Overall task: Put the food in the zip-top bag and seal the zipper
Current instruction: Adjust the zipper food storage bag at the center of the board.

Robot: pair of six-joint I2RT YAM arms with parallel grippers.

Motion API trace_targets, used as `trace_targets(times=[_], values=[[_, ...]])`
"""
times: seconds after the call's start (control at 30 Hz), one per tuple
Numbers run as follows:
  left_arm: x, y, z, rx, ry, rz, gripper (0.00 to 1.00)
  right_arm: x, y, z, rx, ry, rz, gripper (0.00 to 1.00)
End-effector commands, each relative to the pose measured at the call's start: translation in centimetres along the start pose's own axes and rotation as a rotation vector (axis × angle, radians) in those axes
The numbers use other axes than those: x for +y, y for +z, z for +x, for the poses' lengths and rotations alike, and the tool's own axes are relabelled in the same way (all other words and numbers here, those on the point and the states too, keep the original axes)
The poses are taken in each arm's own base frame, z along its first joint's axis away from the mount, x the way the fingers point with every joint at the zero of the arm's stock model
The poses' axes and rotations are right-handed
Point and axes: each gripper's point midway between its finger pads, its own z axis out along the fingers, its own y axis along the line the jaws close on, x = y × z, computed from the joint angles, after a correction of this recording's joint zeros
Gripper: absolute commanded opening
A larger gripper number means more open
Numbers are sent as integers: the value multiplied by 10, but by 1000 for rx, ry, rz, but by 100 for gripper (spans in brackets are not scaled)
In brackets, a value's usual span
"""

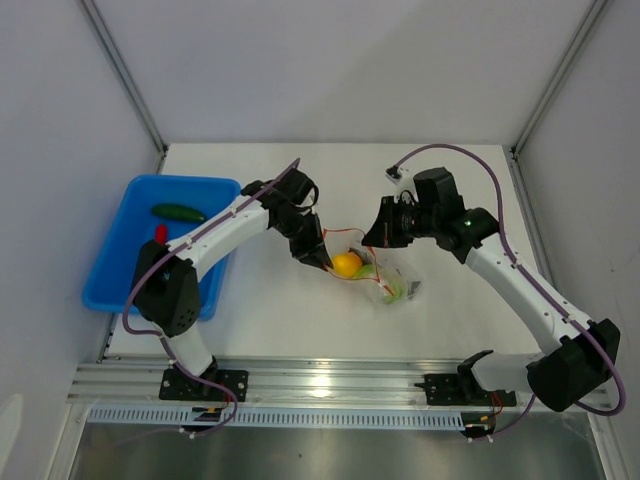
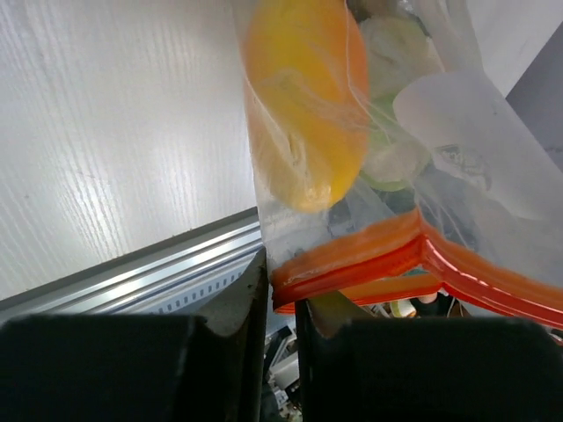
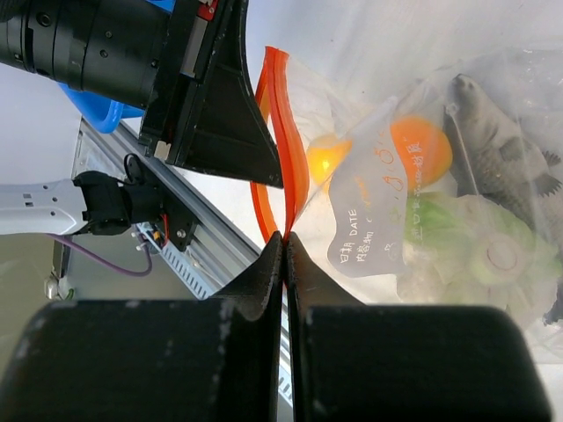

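Observation:
The clear zip-top bag lies mid-table between both grippers, its mouth lifted. Inside it show an orange-yellow piece, a white-green leafy vegetable and a grey toy. My left gripper has its jaws nearly together, with the left end of the orange-red zipper between the tips. My right gripper is shut on the same zipper further along. The dark green cucumber and red chili lie in the blue tray. In the top view the left gripper and right gripper are close together.
The blue tray sits at the table's left edge beside the left arm. An aluminium rail runs along the near edge. Slanted frame posts stand at the back corners.

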Motion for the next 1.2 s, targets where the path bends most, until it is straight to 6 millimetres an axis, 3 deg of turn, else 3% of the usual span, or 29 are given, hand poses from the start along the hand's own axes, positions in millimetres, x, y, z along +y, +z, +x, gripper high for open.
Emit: trace_targets(times=[0.0, 0.03, 0.07, 0.1, 0.3, 0.4, 0.43, 0.5, 0.57, 0.6, 0.63, 0.67, 0.73, 0.83, 0.93, 1.0, 1.17], values=[[2, -3, -8, -51, 54, -38, 17, 23, -17, -21, -70, -37, -53, 0], [2, -2, -9, -52, 55, -41, 14, 23, -18, -20, -70, -37, -51, 0], [1, -3, -11, -61, 58, -40, 2, 22, -18, -19, -67, -36, -47, 0], [-1, -5, -12, -71, 63, -36, 1, 22, -19, -20, -69, -37, -43, 0], [-22, -53, -21, -240, 157, -13, 1, 17, -21, -23, -75, -44, -3, 0], [-34, -66, -12, -227, 199, 31, 1, 15, -26, -33, -95, -67, 40, 0], [-52, -81, -13, -251, 239, 67, 1, 15, -33, -42, -116, -85, 71, 0], [-64, -85, -6, -228, 272, 33, 1, 15, -43, -47, -136, -103, 100, 0], [-100, -110, -4, -265, 345, 86, 1, 17, -56, -61, -187, -130, 136, 0], [-105, -95, 1, -217, 357, 61, 0, 19, -63, -64, -205, -138, 147, 0], [-109, -97, 8, -194, 367, 54, 1, 20, -69, -65, -213, -144, 154, 0], [-139, -125, 11, -259, 421, 141, 1, 26, -78, -71, -240, -152, 151, 0], [-155, -133, 19, -262, 426, 191, 1, 35, -89, -74, -271, -157, 132, 0], [-151, -122, 24, -222, 395, 222, 1, 27, -83, -62, -244, -127, 138, 0], [-112, -64, 26, -63, 307, 153, 1, 11, -65, -41, -174, -72, 153, 0], [-95, -45, 25, -28, 273, 118, 0, 8, -57, -32, -149, -58, 139, 0], [-110, -54, 17, -77, 307, 163, 0, -3, -64, -37, -174, -71, 207, 0]])
